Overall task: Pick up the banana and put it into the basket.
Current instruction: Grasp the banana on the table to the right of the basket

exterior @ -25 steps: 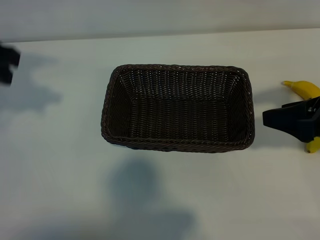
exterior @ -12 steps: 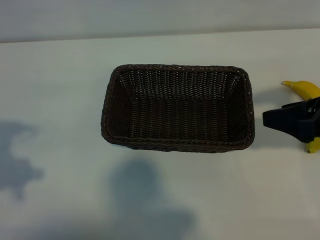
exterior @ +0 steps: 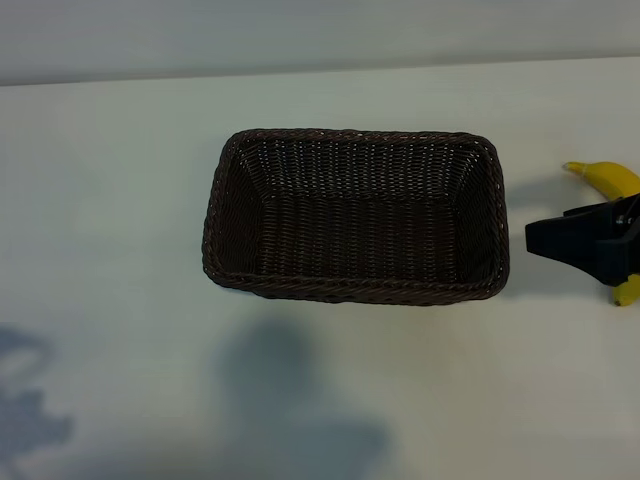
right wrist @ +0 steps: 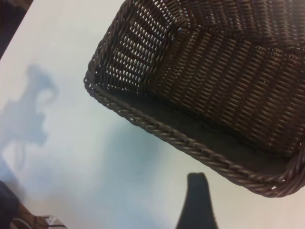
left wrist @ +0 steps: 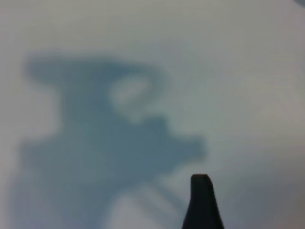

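The dark brown wicker basket [exterior: 352, 291] stands in the middle of the white table and holds nothing. The yellow banana [exterior: 610, 178] lies on the table at the far right edge of the exterior view. My right gripper [exterior: 575, 242] hangs over the banana's middle and hides it, pointing toward the basket. In the right wrist view one black finger [right wrist: 197, 200] shows beside the basket's braided rim [right wrist: 190, 143], with nothing against it; the gripper is open. My left gripper is outside the exterior view; one finger [left wrist: 201, 202] shows over bare table, open and empty.
The left arm's shadow [exterior: 30, 415] falls at the front left corner of the table. A second soft shadow [exterior: 280, 390] lies in front of the basket. The table's far edge [exterior: 300, 72] runs along the top.
The left gripper has gone out of the exterior view at the left edge, and its shadow has slid from the back left to the front left. Right gripper, banana and basket have not moved.
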Controlling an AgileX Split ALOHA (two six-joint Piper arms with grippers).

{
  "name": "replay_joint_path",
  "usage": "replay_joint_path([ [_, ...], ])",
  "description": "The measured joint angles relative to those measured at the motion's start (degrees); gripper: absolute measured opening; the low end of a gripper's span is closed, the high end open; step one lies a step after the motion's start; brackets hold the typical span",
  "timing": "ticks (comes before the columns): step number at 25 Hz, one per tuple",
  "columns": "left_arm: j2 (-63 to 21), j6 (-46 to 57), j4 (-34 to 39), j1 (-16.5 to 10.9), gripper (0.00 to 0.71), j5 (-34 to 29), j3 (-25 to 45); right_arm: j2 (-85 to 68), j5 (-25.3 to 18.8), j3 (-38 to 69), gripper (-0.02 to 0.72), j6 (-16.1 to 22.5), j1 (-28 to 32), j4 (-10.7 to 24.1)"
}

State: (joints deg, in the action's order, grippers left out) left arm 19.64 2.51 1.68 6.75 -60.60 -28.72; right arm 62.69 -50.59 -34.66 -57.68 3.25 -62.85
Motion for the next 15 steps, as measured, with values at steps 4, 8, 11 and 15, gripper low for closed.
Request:
replay_joint_path([
  [4, -1.95, -0.07, 0.0, 0.0, 0.541, 0.3, -0.02, 0.0, 0.0, 0.0, 0.559, 0.0, 0.0, 0.02],
  [8, -1.95, -0.1, 0.0, 0.0, 0.541, 0.4, -0.02, 0.0, 0.0, 0.0, 0.559, 0.02, 0.0, 0.14],
  [11, -1.95, -0.1, 0.0, -0.56, 0.541, 0.4, -0.02, 0.0, 0.0, 0.0, 0.559, 0.02, 0.0, 0.18],
  [15, -1.95, -0.1, 0.0, -3.47, 0.541, 0.4, -0.02, 0.0, 0.0, 0.0, 0.559, 0.02, 0.0, 0.18],
])
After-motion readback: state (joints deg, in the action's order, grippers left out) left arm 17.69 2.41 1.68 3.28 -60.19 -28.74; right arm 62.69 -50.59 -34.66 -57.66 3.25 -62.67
